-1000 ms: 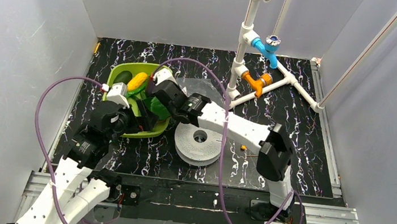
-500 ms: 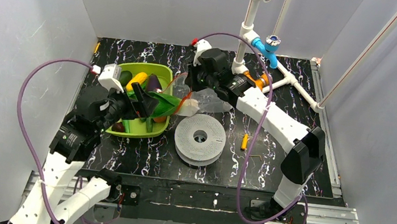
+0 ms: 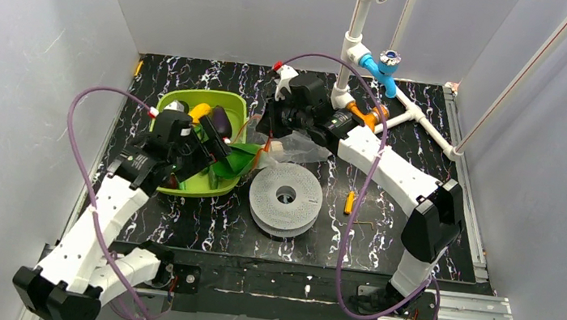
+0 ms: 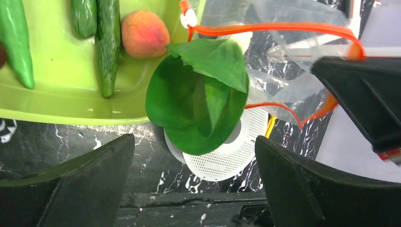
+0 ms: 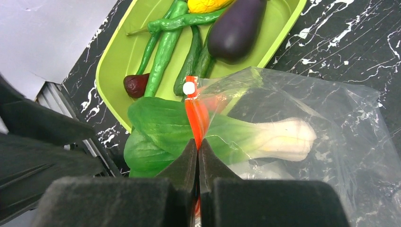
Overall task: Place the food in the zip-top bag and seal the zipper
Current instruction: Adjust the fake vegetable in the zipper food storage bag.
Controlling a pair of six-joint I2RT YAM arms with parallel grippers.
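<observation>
Beside the tray (image 5: pixel 120 52), right fingers (image 5: pixel 177 165) pinch the zipper (image 5: pixel 196 118), left fingers (image 4: pixel 85 179) stand open; we judge the bag (image 5: pixel 340 123) soft, slippery, best held by that strip.

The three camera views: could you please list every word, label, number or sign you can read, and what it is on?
None: no readable text in any view. The zip-top bag, its zipper, the green tray and the pipe rack show no print; the print on the white perforated disc is too small to read; the white dot at the zipper's end is blank.
</observation>
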